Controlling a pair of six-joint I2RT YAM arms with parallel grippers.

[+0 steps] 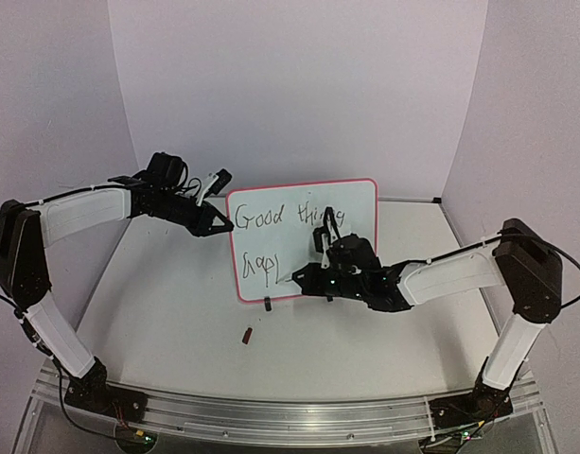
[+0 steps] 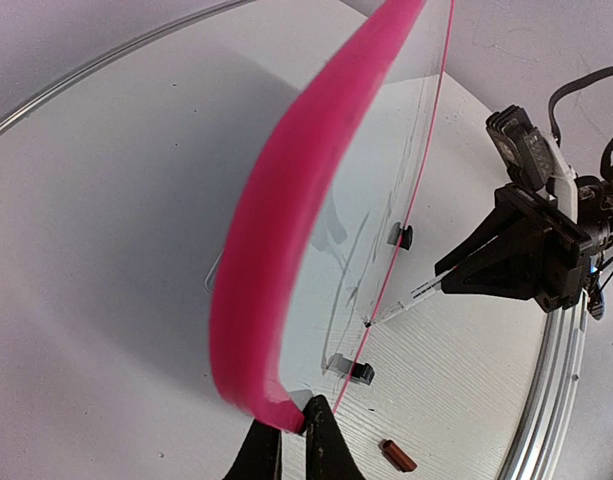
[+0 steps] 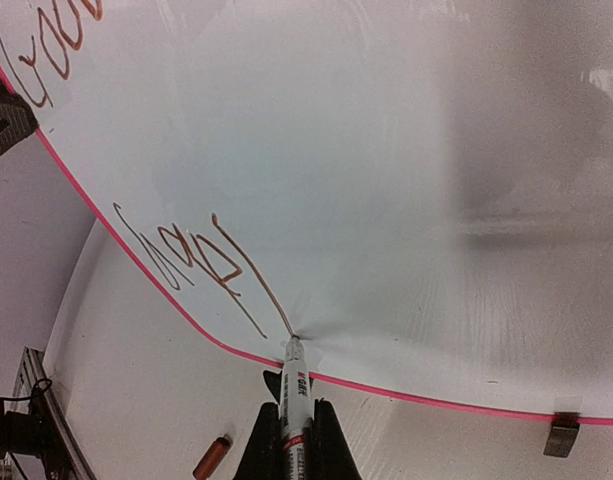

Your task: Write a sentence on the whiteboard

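**Two arms, one whiteboard: an inventory and the pose of each arm**

We count one whiteboard (image 1: 360, 203), standing upright near the middle of the table (image 1: 166, 312) on two black clip feet (image 2: 360, 371). The overhead view shows both feet under the lower edge. The sentence (image 1: 271, 218) runs in two lines of dark handwriting. The upper line begins "Good thi" before the right wrist hides part of the rest, and the lower line holds only a few letters at the board's lower left. We also count one marker (image 3: 294, 385) and one small reddish-brown cap (image 1: 247, 334), which lies loose on the table in front of the board.

The left arm (image 1: 81, 213) rises from its base to a high elbow at the far left, and its forearm then reaches rightward. The left gripper (image 1: 223, 224) meets the board's left edge near the upper corner, with its fingers (image 2: 321, 440) closed on the pink frame.

The right arm (image 1: 450, 274) folds at an elbow on the right and stretches low and leftward across the board's lower half. The right gripper (image 3: 293, 430) is closed tightly around the marker's barrel. The marker's tip touches the board at the end of the last stroke in the lower line, just above the bottom frame.
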